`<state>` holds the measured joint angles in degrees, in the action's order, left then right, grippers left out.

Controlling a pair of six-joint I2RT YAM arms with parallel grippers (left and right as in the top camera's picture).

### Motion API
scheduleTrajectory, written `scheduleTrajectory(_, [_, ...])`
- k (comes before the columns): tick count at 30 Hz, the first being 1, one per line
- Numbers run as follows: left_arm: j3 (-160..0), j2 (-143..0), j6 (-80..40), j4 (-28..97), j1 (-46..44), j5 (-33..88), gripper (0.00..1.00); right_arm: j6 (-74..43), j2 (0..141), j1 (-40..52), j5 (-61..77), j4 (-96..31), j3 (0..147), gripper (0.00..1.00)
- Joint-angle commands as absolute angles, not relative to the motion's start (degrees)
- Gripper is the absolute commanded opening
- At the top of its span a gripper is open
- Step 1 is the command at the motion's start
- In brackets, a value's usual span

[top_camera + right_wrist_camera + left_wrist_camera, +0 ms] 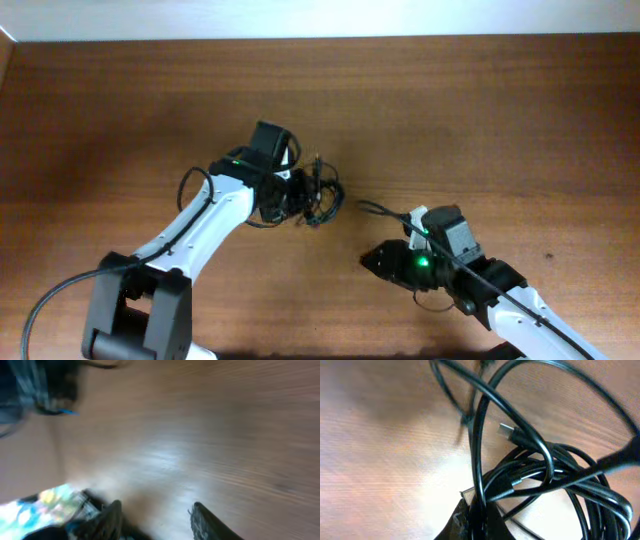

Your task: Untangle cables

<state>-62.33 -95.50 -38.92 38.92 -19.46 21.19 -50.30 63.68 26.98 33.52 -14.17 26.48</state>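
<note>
Tabletop [480,110]: cables [325,192] mid-table, far from edges; left pincer [303,200] clamping them; right pincer [156,507] parted.

Overhead view: the cables [322,193] form a knot too small to trace strand by strand, and it masks the tips of the left end effector [298,198]. The left arm [190,235] and right arm [520,305] are cropped by the lower edge. Left wrist view: loops leave the top and right edges. Right wrist view: wholly motion-blurred. The right end effector [155,522] is cut by the lower edge, and a dark mass [45,385] and a coloured patch [35,510] are unidentifiable.
</note>
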Motion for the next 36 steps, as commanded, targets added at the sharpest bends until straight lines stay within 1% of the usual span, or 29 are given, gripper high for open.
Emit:
scheduleTrajectory(1, [-62.67,-94.52,-42.63,40.47,-17.67,34.39,0.00,-49.50,63.48,26.98,41.39,-5.23,27.00,0.47])
scheduleTrajectory(3, [-62.67,-94.52,-39.90,41.04,-17.89,36.69,0.00,-49.52,63.48,26.98,39.68,-1.87,27.00,0.47])
scheduleTrajectory(4, [-62.67,-94.52,-33.74,41.21,-17.89,36.67,0.00,-49.52,63.48,26.98,35.31,-1.61,27.00,0.46])
scheduleTrajectory(5, [-62.67,-94.52,-29.26,41.25,-17.89,36.67,0.00,-49.50,63.48,26.98,31.27,-1.45,27.00,0.43])
scheduleTrajectory(6, [-62.67,-94.52,-25.65,41.25,-17.89,36.34,0.00,-49.54,63.48,26.98,29.65,0.27,27.00,0.40])
scheduleTrajectory(7, [-62.67,-94.52,-24.47,41.28,-17.89,34.28,0.00,-49.91,63.48,26.98,31.64,3.03,27.03,0.40])
scheduleTrajectory(9, [-62.67,-94.52,-24.53,41.23,-17.89,30.39,0.00,-51.05,63.48,26.98,35.42,8.05,27.03,0.41])
scheduleTrajectory(13, [-62.67,-94.52,-24.56,40.62,-18.37,29.52,0.00,-55.88,65.91,26.98,34.96,7.97,27.03,0.55])
scheduleTrajectory(16, [-62.67,-94.52,-25.50,39.05,-21.52,27.97,0.00,-60.69,71.59,27.05,34.15,9.08,27.03,0.55])
scheduleTrajectory(18, [-62.67,-94.52,-30.24,39.07,-24.58,19.18,0.00,-62.17,74.56,27.79,36.10,14.15,27.03,0.55])
scheduleTrajectory(19, [-62.67,-94.52,-30.41,39.07,-25.80,17.08,0.00,-62.26,74.94,28.40,36.14,16.19,27.03,0.54])
scheduleTrajectory(20, [-62.67,-94.52,-30.44,39.05,-26.55,16.23,0.00,-62.24,74.98,28.56,35.33,16.36,27.03,0.42])
scheduleTrajectory(22, [-62.70,-94.45,-34.41,37.76,-26.81,17.10,0.00,-62.19,75.02,28.53,32.16,13.50,27.03,0.04])
scheduleTrajectory(23, [-62.70,-94.35,-35.40,36.53,-26.50,19.33,0.00,-62.17,75.02,28.53,32.10,12.64,27.03,0.04])
scheduleTrajectory(25, [-62.70,-94.24,-35.42,29.76,-23.00,37.41,0.00,-56.93,75.00,28.56,33.54,12.40,27.03,0.04])
scheduleTrajectory(26, [-62.70,-94.24,-37.69,28.42,-21.47,40.80,0.00,-55.90,75.00,28.56,34.17,12.40,27.03,0.04])
scheduleTrajectory(29, [-62.70,-94.26,-52.23,27.83,-18.15,42.41,0.00,-51.66,75.02,28.53,35.07,12.19,27.00,0.04])
scheduleTrajectory(30, [-62.70,-94.26,-55.22,26.59,-17.65,46.59,0.00,-51.37,75.02,28.53,33.85,11.90,27.00,0.04])
scheduleTrajectory(31, [-62.70,-94.26,-55.94,25.21,-17.61,49.21,0.00,-51.37,75.02,28.53,32.58,11.20,27.00,0.04])
scheduleTrajectory(33, [-62.70,-94.26,-56.14,17.80,-17.54,60.97,0.00,-49.98,75.02,28.53,29.21,7.79,27.00,0.04])
scheduleTrajectory(35, [-62.70,-94.26,-56.12,15.62,-17.39,64.45,0.00,-48.21,75.02,28.53,27.97,6.11,27.03,0.04])
scheduleTrajectory(36, [-62.70,-94.26,-56.10,15.62,-17.41,66.54,0.01,-48.21,75.02,28.53,24.67,4.49,27.00,0.04])
